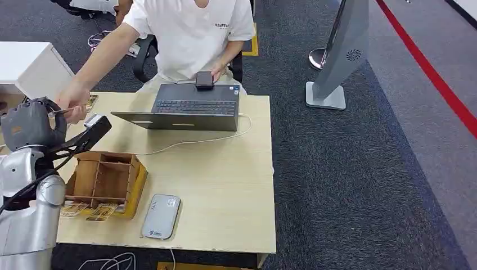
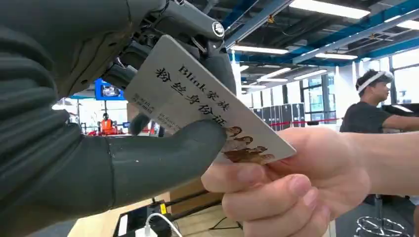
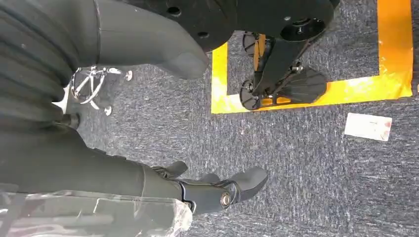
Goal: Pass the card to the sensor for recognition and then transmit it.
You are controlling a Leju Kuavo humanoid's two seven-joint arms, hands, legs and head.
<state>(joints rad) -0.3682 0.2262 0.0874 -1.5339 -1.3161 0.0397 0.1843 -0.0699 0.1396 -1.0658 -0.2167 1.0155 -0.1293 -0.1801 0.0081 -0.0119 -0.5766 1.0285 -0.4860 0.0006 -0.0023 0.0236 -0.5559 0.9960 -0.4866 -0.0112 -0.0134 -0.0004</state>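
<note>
Two hands sharing card [image 2: 197, 103] | left hand [image 2: 123, 148] pinching it beyond table's [image 1: 236, 185] far-left edge | person's hand [image 2: 286, 182] gripping opposite corner | right hand [image 3: 197, 190] hanging, fingers loosely apart, gripping nothing

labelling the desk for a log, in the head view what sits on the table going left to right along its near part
Open-topped wooden divider box with compartments → flat silver-grey rectangular card sensor by the near edge. Farther back, the dark grey open laptop, then bare light wood table to its right edge.
</note>
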